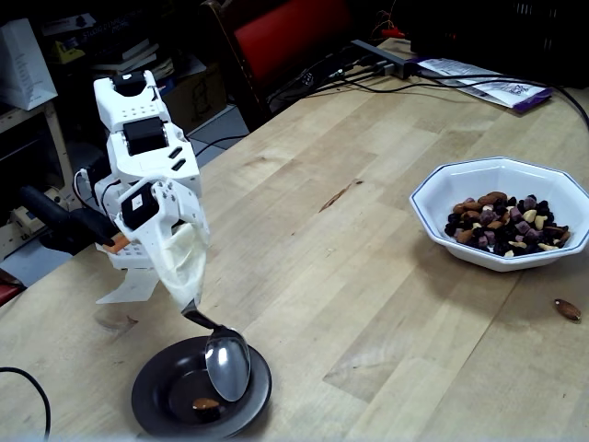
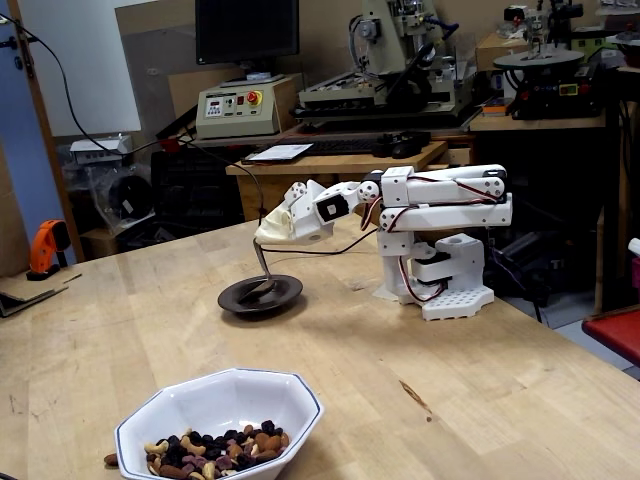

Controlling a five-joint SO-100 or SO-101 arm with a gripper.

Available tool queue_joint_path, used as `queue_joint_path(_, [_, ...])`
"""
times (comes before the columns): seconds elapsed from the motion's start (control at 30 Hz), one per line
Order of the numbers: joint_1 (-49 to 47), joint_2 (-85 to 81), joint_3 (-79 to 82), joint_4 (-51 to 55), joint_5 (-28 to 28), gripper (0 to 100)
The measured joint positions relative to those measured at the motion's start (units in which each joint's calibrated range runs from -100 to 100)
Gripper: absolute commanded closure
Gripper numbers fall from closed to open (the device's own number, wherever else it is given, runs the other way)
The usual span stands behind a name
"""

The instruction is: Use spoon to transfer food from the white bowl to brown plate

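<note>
Fingers (image 1: 190,299) closed on handle of spoon (image 1: 227,366), wrapped in pale cloth-like cover. Spoon bowl empty, hanging tilted over brown plate (image 1: 161,410), whether touching: can't tell. One almond + a dark bit in plate well. Plate on counter (image 1: 304,249) near arm base. White bowl (image 1: 433,207) well apart at right in this fixed view, w/ food (image 1: 502,224) heaped inside. Stray almond (image 1: 568,309) on counter beside bowl
</note>
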Motion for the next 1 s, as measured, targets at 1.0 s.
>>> queue_joint_path(1.0, [-1.5, -7.0, -13.1, 14.2, 6.2, 96])
